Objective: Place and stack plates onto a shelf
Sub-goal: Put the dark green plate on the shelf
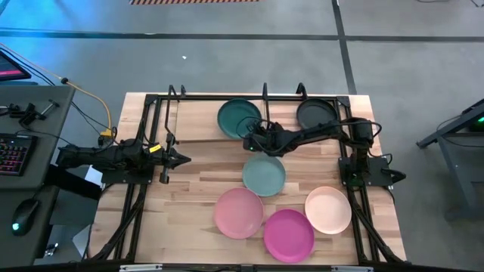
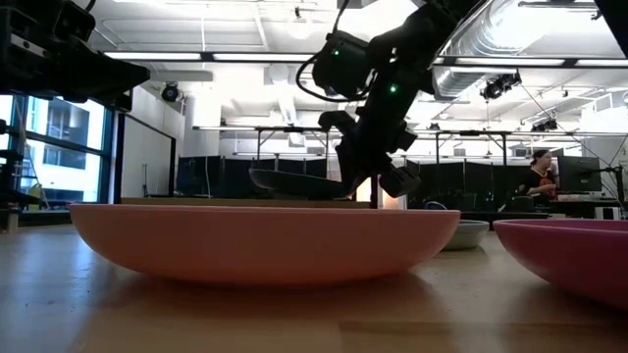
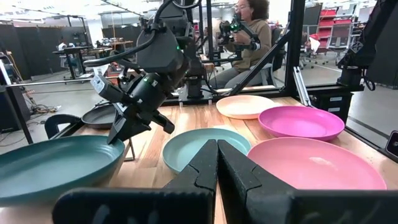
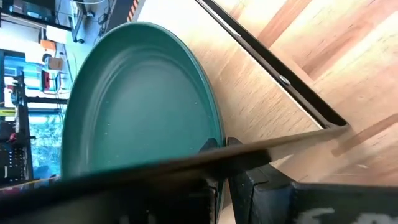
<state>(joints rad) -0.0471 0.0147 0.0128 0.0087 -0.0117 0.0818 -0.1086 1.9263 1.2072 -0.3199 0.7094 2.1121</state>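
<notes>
The dark teal plate (image 1: 237, 117) (image 4: 137, 99) sits on the shelf (image 1: 198, 121) at the table's far edge, left of the dark grey plate (image 1: 318, 113) on the same shelf. My right gripper (image 1: 252, 140) (image 4: 225, 163) reaches in from the right and is shut on the teal plate's rim. Light teal (image 1: 264, 174), light pink (image 1: 239, 212), magenta (image 1: 289, 234) and cream (image 1: 328, 209) plates lie flat on the tabletop. My left gripper (image 1: 181, 159) (image 3: 217, 163) waits shut over the table's left part, touching nothing. My right gripper pinches the dark teal plate's rim (image 4: 214, 138) on its near-right side between the two fingers. It comes slanting down from the table's right and near side. The plate stays about level at the shelf board; whether it rests there or hangs just clear, I cannot tell.
Thin black shelf rods and upright dividers (image 1: 265, 94) stand around both shelf plates, and one rod (image 4: 273, 68) crosses close by the right gripper. Black frame legs (image 1: 132, 204) run along both table sides. A person (image 3: 249, 37) sits beyond the table.
</notes>
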